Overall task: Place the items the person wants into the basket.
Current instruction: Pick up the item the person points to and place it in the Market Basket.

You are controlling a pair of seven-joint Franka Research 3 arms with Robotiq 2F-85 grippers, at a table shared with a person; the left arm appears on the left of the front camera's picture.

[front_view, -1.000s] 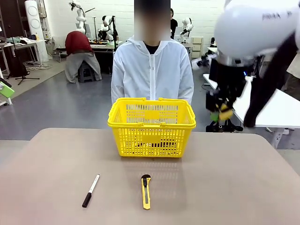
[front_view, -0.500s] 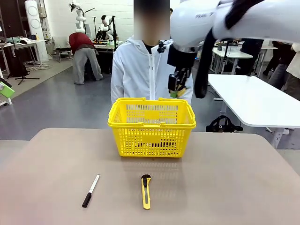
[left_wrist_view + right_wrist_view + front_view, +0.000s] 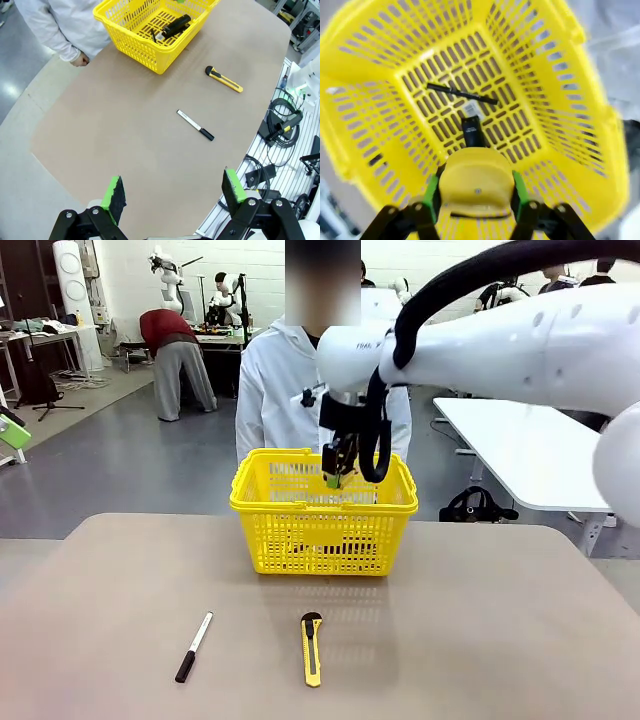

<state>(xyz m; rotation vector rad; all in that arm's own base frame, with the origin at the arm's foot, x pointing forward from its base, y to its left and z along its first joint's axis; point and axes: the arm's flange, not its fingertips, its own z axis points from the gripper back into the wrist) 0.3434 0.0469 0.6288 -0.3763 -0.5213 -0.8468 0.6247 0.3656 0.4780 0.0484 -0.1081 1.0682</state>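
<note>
My right gripper (image 3: 336, 466) hangs just over the yellow basket (image 3: 323, 540), shut on the small rounded yellow tape measure (image 3: 476, 181), which sits between its green pads (image 3: 431, 196). Below it, on the basket floor (image 3: 445, 65), lies the slim black pen (image 3: 461, 94) beside a thicker black item with a white label (image 3: 471, 131). The person in the white jacket (image 3: 325, 390) stands right behind the basket. My left gripper (image 3: 174, 190) is open and high above the table, holding nothing.
A white-barrelled marker with a black cap (image 3: 194, 633) and a long yellow utility knife (image 3: 312, 648) lie on the near half of the table. The person's hand (image 3: 80, 60) rests at the far table edge beside the basket (image 3: 135, 45).
My right arm has swung from the far right to over the basket, carrying the tape measure and lowering it toward the rim. The marker and knife have not moved.
</note>
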